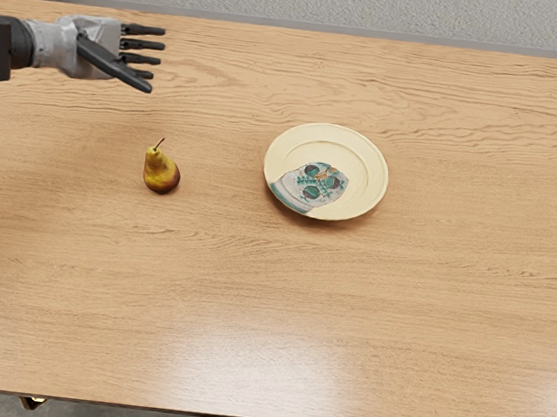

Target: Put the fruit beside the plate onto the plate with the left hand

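**Spotter:** Where's the fruit sitting?
**Me:** I've got the pear (161,171) upright on the table (348,307), left of the plate (341,145), well clear of its rim, stem up.
**Spotter:** And the left robot hand (100,49)?
**Me:** Far left of the plate, nearer the table's back edge, fingers spread, holding nothing.
**Spotter:** How will it handle?
**Me:** I'd guess light, firm, smooth-skinned and ready to roll, so I'd wrap the fat lower belly, not the stem

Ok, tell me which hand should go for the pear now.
Left. The left hand hovers open beyond the pear, on its side of the plate; the right arm is out of view.
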